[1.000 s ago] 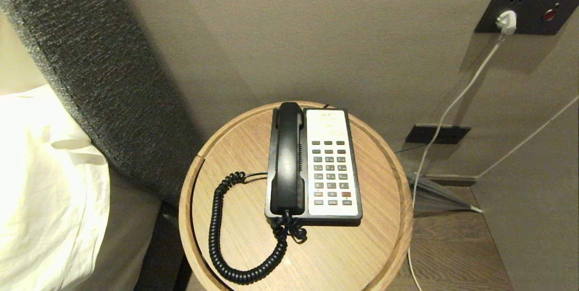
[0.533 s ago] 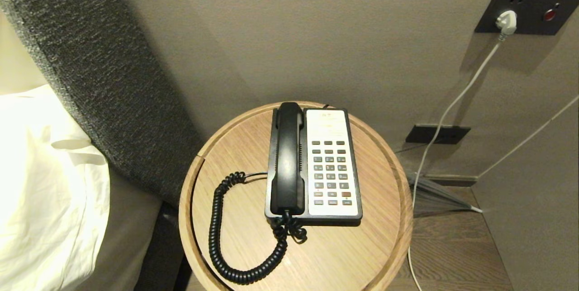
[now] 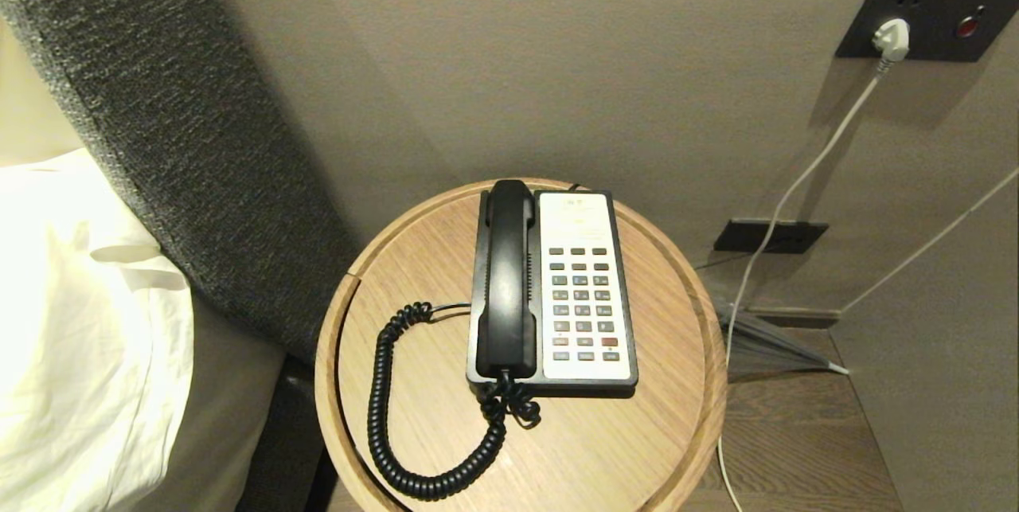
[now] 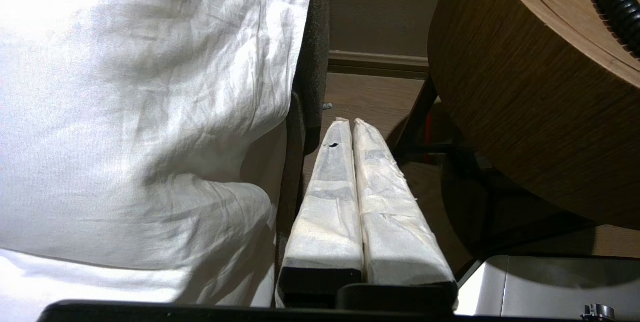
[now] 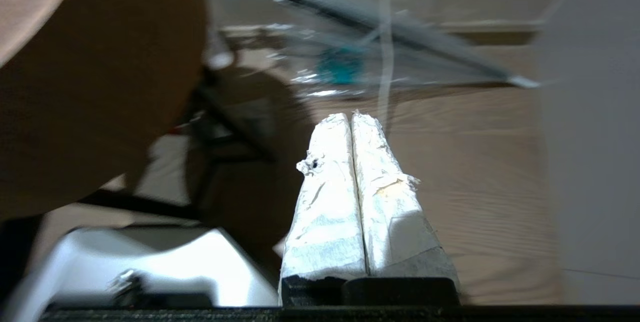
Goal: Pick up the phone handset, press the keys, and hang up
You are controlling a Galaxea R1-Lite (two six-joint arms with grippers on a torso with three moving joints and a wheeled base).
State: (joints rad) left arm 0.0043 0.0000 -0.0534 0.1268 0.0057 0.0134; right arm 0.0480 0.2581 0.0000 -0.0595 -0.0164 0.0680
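Pressed flat together and empty at the left gripper [image 4: 354, 126], jaws wrapped in white, hanging low between the bed sheet [image 4: 125, 111] and the curved wall of the table [image 4: 525, 111]. Same at the right gripper [image 5: 351, 117]: jaws closed on nothing, down over the wooden floor [image 5: 490, 172] on the table's other side. Up on the table top, no change across the last second: the phone handset [image 3: 506, 281] still seated in its cradle, lying along the 12-to-6 line, with the keypad [image 3: 583, 309] at its 3 o'clock and the coiled cord [image 3: 382, 416] looping out toward 7 o'clock. Judged from that, still at the very start, with lifting, pressing and hanging up all left to do. Neither arm visible from the head. Handset out of sight from both wrists, only a short run of cord showing from the left one. Table's rim cut off at 6 o'clock; key labels too small to read.
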